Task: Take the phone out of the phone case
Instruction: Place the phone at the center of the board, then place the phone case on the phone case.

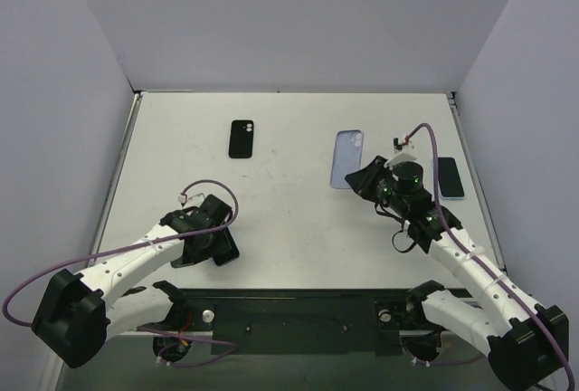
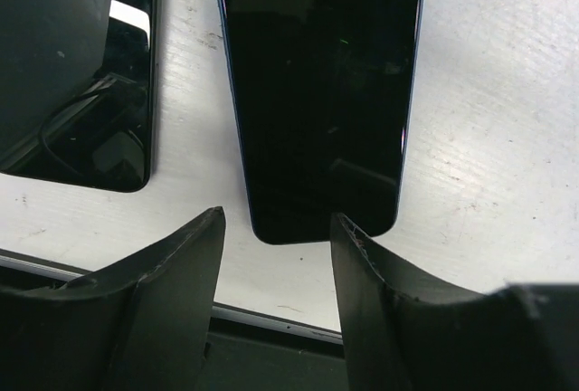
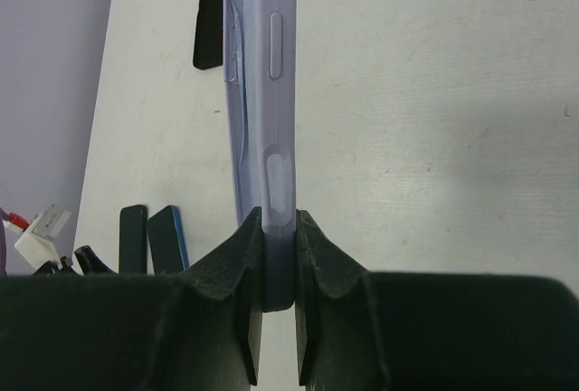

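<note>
We hold the phone case [image 3: 258,92] clamped edge-on in the right fingers [image 3: 330,269], long axis running straight ahead; left fingers [image 2: 172,269] gape empty.

The lavender phone case [image 1: 348,157] is held well above the table and tilted, its buttoned side up, right of the table's middle. A dark-screened, blue-rimmed phone [image 1: 450,178] lies flat by the right edge.
</note>
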Action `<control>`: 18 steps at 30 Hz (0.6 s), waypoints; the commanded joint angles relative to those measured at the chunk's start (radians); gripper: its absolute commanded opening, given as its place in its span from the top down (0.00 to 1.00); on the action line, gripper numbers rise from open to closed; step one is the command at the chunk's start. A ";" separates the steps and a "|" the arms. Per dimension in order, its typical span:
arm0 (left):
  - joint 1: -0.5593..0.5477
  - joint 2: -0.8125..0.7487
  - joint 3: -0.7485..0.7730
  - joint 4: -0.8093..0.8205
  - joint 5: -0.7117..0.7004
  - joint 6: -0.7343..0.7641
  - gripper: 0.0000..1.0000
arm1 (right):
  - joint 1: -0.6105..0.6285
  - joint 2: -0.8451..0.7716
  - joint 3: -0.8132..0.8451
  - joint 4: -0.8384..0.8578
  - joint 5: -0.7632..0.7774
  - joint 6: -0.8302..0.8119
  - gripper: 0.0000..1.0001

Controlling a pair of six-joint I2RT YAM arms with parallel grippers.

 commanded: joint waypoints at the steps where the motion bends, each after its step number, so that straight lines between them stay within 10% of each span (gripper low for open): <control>1: 0.004 -0.011 0.035 -0.042 -0.040 -0.015 0.39 | 0.059 0.081 0.009 0.158 -0.013 0.055 1.00; 18: 0.002 -0.341 0.492 -0.015 -0.042 0.291 0.20 | 0.214 1.156 0.684 0.828 -0.166 0.505 1.00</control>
